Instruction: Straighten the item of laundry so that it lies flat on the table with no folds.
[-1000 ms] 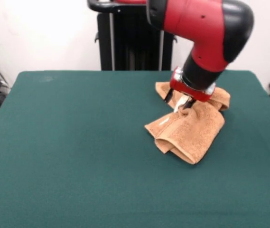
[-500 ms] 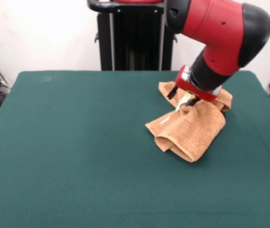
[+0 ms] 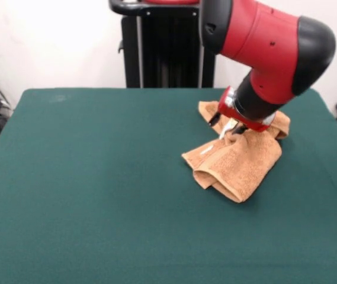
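Partly hidden by the arm, the towel (image 3: 234, 161) lies folded and bunched on the table (image 3: 97, 189), right of centre. The gripper (image 3: 227, 126) is open at its top fold. A small white tag (image 3: 206, 151) shows no readable writing.

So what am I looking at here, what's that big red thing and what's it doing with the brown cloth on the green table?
The big red and black thing is a robot arm, seen by a camera across the table facing it. Its gripper sits at the arm's lower end. On the dark green felt-topped table lies a small orange-tan terry-cloth towel, rumpled and folded over itself, with a small white tag showing. The gripper is down at the towel's upper part and is open, its fingers spread apart over the cloth. The towel is not flat yet.
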Robot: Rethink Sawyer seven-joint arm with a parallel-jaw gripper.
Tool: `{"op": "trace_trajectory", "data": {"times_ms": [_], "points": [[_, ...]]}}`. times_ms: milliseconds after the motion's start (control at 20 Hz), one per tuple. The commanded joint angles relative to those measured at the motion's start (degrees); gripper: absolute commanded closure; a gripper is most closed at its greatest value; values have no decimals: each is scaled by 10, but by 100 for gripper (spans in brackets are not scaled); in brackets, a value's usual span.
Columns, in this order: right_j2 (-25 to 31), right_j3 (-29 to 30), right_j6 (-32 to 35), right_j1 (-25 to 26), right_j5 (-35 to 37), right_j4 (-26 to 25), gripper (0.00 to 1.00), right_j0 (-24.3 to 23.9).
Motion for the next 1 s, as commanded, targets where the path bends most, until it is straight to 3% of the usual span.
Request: {"op": "trace_trajectory", "data": {"times_ms": [50, 250, 550, 800, 1000], "points": [[90, -25, 177, 30, 55, 55, 0, -5], [90, -15, 168, 31, 51, 59, 0, -9], [65, -28, 166, 13, 129, 39, 0, -8], [64, -30, 167, 25, 111, 40, 0, -8], [55, -13, 155, -1, 124, 34, 0, -8]]}}
